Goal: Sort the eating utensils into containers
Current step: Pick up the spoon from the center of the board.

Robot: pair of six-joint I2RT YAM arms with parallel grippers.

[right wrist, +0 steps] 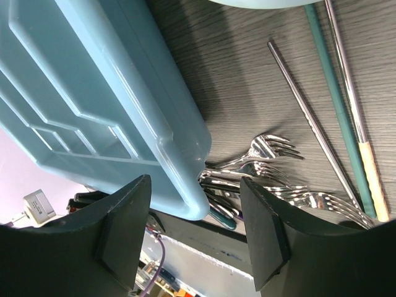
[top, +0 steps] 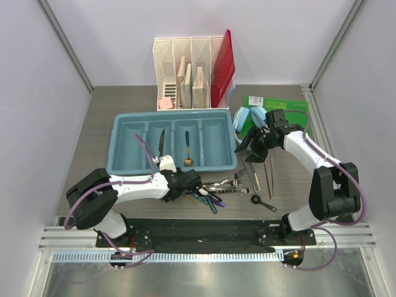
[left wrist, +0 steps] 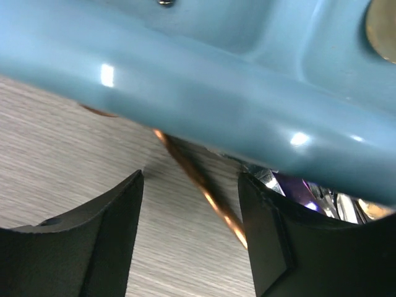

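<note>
Mid-pick. Left hand [left wrist: 192, 179] released, straddling copper-toned utensil [left wrist: 213, 201] beside tray [left wrist: 185, 93]; next move, likely: clench, lift. Right hand [right wrist: 195, 182] released above forks [right wrist: 272, 148].

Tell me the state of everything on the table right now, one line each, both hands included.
Tray: flat on the table, two compartments empty.
Left hand: open, empty, low by the tray's near wall.
Right hand: open, empty, near the tray's right corner.
Knife: lying in the second compartment from left.
Spoon: lying in the third compartment.
Forks: loose on the table, unsorted.
Chopsticks: loose on the table, unsorted.
</note>
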